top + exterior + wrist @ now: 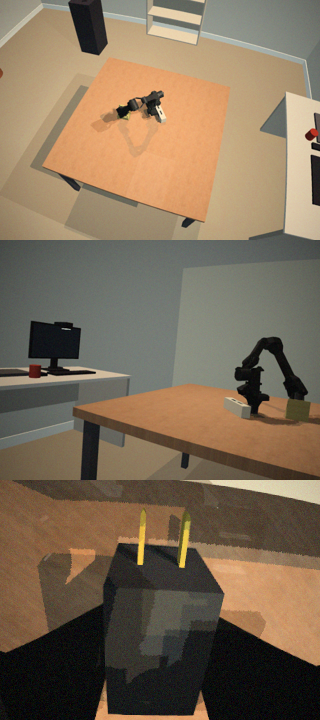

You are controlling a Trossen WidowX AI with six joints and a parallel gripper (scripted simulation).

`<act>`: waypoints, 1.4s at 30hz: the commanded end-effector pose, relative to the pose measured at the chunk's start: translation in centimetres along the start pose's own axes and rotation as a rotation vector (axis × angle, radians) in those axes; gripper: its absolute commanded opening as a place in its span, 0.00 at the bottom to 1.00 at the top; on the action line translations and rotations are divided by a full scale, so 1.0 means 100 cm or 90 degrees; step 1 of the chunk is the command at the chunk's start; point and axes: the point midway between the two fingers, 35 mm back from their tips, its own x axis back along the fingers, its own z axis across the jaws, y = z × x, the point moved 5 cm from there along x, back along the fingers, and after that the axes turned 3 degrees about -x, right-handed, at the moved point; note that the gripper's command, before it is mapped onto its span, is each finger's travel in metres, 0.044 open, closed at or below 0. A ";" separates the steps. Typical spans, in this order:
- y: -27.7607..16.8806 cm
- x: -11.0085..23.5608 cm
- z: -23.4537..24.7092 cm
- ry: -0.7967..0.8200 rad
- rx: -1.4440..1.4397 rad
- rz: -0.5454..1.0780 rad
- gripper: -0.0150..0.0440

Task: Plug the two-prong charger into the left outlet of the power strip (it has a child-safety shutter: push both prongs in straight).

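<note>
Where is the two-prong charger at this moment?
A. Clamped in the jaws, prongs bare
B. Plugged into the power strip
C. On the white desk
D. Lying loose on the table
A: the wrist view shows the charger clamped between the jaws, with both yellow prongs fully exposed.
</note>
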 end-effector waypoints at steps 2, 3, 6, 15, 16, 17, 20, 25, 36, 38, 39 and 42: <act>0.002 0.000 0.000 -0.002 -0.004 0.000 0.25; 0.002 0.000 0.000 -0.002 -0.004 0.000 0.25; 0.003 0.000 0.000 -0.002 -0.004 0.000 0.25; 0.005 0.001 0.000 -0.002 -0.004 0.000 0.25; 0.005 0.001 0.000 -0.002 -0.004 0.000 0.25; 0.005 0.001 0.000 -0.002 -0.004 0.000 0.25; 0.006 0.001 0.000 -0.002 -0.004 0.000 0.25; 0.007 0.001 0.000 -0.002 -0.004 0.000 0.25; 0.009 0.001 0.000 -0.002 -0.004 0.000 0.25; 0.009 0.001 0.000 -0.002 -0.004 0.000 0.25; 0.009 0.001 0.000 -0.002 -0.004 0.000 0.25; 0.009 0.001 0.000 -0.002 -0.004 0.000 0.25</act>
